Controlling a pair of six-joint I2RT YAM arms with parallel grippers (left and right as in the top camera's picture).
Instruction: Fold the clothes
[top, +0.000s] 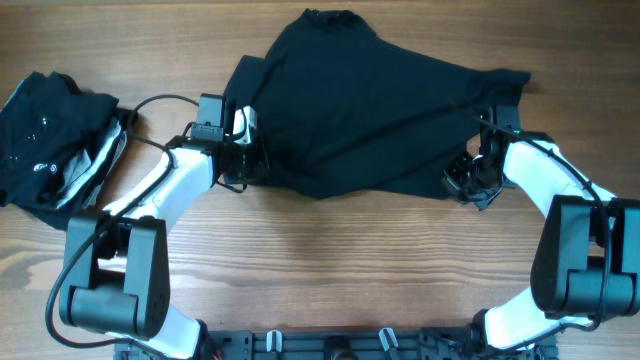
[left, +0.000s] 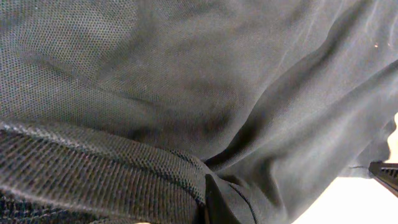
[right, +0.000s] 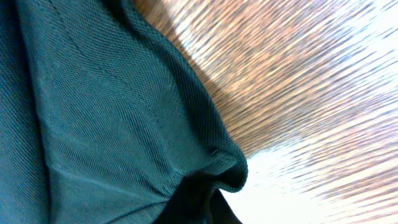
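Overhead: black T-shirt (top: 370, 110) being held spread across upper centre of frame, between left pincer (top: 245, 155) at its left edge and right pincer (top: 472, 178) at its lower-right corner. Pile of clothes (top: 50, 140) being kept at far left of tabletop (top: 330, 270).

Left wrist: frame being filled by T-shirt (left: 186, 93) fabric. Whether pincer is apart or together cannot be told. Risk: loose hold, edge being dropped, fold being skewed.

Right wrist: T-shirt (right: 93, 124) corner being gathered at bottom centre, judged clamped by pincer. Risk: thin bite being pulled free under tension.

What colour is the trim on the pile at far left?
Grey-white trim on black fabric; clearest in the overhead view.
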